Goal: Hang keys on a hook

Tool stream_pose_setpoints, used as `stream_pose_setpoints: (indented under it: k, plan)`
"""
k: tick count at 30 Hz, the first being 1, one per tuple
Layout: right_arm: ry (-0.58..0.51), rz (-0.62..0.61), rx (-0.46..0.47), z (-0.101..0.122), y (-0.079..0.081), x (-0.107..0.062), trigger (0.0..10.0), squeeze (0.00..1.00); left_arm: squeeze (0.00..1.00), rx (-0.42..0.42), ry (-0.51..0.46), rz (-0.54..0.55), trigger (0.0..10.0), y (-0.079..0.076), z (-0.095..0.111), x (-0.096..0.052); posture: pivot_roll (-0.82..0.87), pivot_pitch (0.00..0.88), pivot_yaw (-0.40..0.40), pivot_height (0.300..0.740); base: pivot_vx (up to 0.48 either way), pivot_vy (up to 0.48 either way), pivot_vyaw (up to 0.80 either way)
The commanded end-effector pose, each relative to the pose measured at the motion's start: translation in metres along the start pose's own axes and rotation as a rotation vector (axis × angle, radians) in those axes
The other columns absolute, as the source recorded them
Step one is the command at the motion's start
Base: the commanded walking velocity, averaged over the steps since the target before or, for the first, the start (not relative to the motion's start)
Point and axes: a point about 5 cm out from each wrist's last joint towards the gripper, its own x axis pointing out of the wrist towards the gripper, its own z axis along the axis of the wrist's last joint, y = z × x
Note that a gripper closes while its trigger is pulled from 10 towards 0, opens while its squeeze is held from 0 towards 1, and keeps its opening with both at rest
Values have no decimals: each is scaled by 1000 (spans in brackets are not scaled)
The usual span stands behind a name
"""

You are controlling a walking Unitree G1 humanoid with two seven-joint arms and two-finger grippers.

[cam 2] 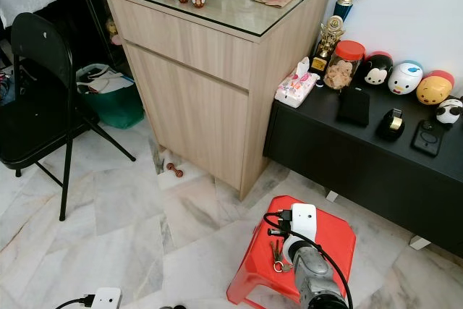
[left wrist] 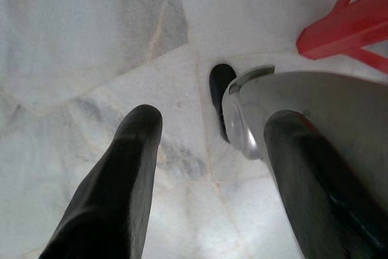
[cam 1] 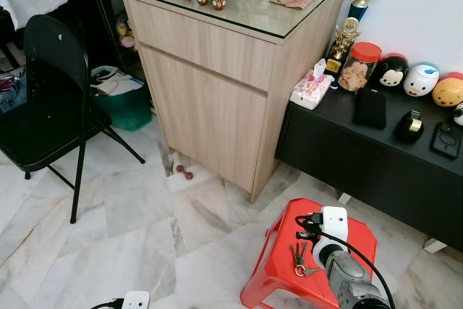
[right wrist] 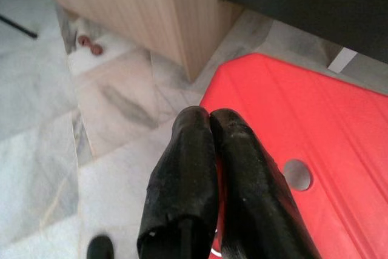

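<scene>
Lying on the red stool (cam 1: 354, 231), keys (cam 1: 299, 258) rest untouched — right hand (right wrist: 209, 116) pressed together, left hand (left wrist: 212, 119) apart.

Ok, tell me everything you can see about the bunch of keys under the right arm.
The small bunch of metal keys lies on the red plastic stool, beside the right arm. It holds a few slim keys, dark to brassy, joined on a small ring at the bottom, blades pointing up. The right end effector, black fingers pressed together over the stool's edge in the right wrist view, seems to carry it, though the contact is hidden.
</scene>
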Motion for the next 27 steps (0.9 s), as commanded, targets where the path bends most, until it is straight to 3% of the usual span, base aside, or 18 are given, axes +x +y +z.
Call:
stream_pose_setpoints:
  k: [1,13,21,27]
  plan:
    - [23,-26,19,-6,-5,-2,10000,0,0,-3,37,-25,10000,-6,-10,-2,138,119,-41,740,0,0,-675]
    - [-11,-21,46,-3,-4,-2,10000,0,0,-4,39,-27,10000,-4,-10,-2,144,120,-40,740,0,0,-622]
    - [-77,-50,70,6,-8,-2,10000,0,0,-2,42,-27,10000,-5,-11,-2,144,115,-38,740,0,0,0]
    - [-78,-83,19,9,-12,-1,10000,0,0,0,46,-28,10000,-6,-12,-2,146,110,-37,731,0,0,0]
